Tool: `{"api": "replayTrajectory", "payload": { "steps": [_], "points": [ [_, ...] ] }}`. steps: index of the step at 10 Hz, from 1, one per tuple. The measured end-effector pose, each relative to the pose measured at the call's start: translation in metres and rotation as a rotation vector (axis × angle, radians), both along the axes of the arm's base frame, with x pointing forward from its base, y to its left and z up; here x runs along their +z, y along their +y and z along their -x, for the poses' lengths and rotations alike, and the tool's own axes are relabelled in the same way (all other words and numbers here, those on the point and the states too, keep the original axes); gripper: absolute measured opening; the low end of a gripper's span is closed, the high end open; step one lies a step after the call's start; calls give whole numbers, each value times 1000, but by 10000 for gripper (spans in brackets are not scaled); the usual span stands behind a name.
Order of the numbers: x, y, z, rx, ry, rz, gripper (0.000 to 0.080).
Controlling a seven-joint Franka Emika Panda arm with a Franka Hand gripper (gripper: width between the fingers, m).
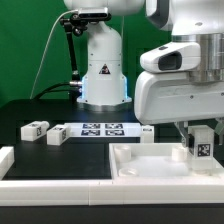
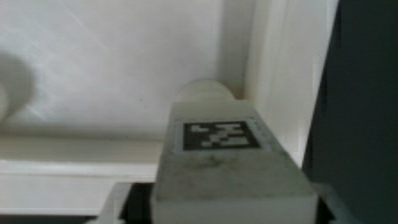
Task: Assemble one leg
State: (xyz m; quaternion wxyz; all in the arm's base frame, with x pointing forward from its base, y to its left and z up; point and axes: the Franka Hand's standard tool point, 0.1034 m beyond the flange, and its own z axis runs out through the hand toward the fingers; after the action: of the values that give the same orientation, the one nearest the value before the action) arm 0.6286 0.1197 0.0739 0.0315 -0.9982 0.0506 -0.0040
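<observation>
My gripper point(image 1: 199, 136) is shut on a leg point(image 1: 201, 148), a white oblong block with its black-and-white tag facing the exterior camera. It holds the leg upright over the front right corner of the large white tray-shaped part point(image 1: 150, 167). In the wrist view the leg point(image 2: 222, 165) fills the space between the fingers of the gripper point(image 2: 222, 208), and its far end points at the inside corner of the tray part point(image 2: 107, 60). I cannot tell whether the leg touches the tray.
The marker board point(image 1: 100, 128) lies mid-table before the robot base point(image 1: 102, 70). Two loose legs point(image 1: 37, 128) point(image 1: 57, 135) lie to the exterior view's left of it and a third point(image 1: 147, 131) to its right. Another white part point(image 1: 6, 160) sits at the exterior view's left edge.
</observation>
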Motion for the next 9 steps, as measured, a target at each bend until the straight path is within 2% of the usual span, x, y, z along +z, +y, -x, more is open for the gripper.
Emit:
{"api": "replayTrajectory", "payload": {
  "steps": [6,9],
  "points": [
    [-1,-2,0,-611,27,16,291],
    [1,-3,2,-717,62,14,291]
  ]
}}
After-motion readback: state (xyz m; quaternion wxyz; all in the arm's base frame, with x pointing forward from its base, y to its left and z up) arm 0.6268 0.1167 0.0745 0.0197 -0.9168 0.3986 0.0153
